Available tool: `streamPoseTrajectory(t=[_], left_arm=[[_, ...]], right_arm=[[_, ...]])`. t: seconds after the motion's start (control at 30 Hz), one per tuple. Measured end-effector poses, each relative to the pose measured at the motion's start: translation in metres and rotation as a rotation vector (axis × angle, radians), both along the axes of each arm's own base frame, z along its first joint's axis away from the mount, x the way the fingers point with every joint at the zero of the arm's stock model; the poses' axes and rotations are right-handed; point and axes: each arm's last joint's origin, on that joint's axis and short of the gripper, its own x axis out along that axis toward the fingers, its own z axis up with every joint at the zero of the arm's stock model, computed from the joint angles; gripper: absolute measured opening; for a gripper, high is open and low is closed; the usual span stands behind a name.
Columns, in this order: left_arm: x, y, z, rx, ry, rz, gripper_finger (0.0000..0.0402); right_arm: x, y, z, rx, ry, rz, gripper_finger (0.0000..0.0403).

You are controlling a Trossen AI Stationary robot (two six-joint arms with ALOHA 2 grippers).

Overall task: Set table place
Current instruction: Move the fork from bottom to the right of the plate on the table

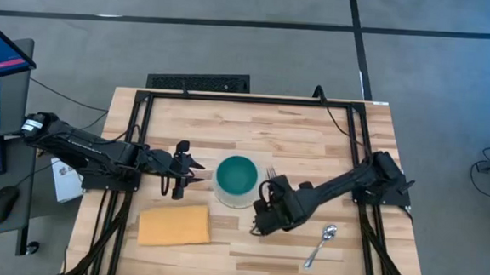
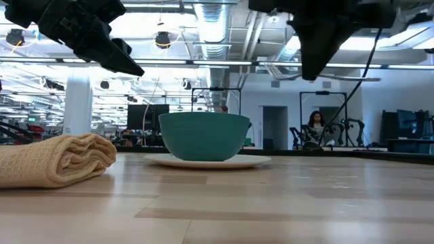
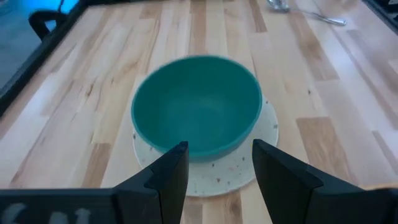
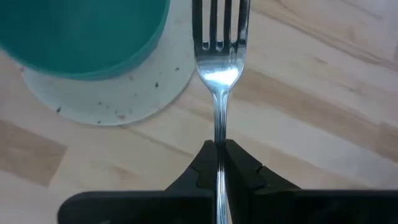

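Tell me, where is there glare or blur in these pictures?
Right wrist view: a bright glint on the fork, the teal bowl soft. Left wrist view: the bowl's rim slightly smeared. Low view: ceiling lights glare, leaving both arms as dark silhouettes.

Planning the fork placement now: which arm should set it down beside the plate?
Right. The right claw is shut on the silver metal fork, just beside the speckled white round plate under the teal round bowl. The left claw hangs open and empty on the bowl's far side.
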Motion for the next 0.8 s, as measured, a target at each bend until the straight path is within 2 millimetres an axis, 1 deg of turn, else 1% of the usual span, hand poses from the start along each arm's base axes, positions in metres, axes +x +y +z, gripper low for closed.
streamPoseTrajectory(t=[0.13,0.27,0.43,0.57,0.63,0.7,0.8], left_arm=[[0.001,0.0,0.001,0.005,-0.012,-0.005,0.0169],[0.0,0.0,0.001,0.009,-0.007,-0.014,0.0169],[-0.002,0.0,-0.002,0.015,0.025,-0.015,0.0169],[-0.003,0.0,-0.003,0.016,0.045,-0.014,0.0169],[-0.003,0.0,-0.004,0.016,0.053,-0.013,0.0169],[-0.003,0.0,-0.004,0.015,0.054,-0.013,0.0169],[-0.003,0.0,-0.005,0.015,0.058,-0.012,0.0169]], right_arm=[[0.005,-0.019,-0.005,-0.009,0.03,-0.023,0.0031],[0.006,-0.036,-0.022,0.004,0.073,-0.065,0.0031],[0.005,-0.049,-0.043,0.044,0.111,-0.084,0.003],[0.006,-0.056,-0.053,0.063,0.103,-0.104,0.003],[0.004,-0.06,-0.055,0.08,0.101,-0.097,0.003],[0.005,-0.064,-0.057,0.097,0.06,-0.088,0.003],[-0.004,-0.072,-0.056,0.104,0.033,-0.1,0.003]])
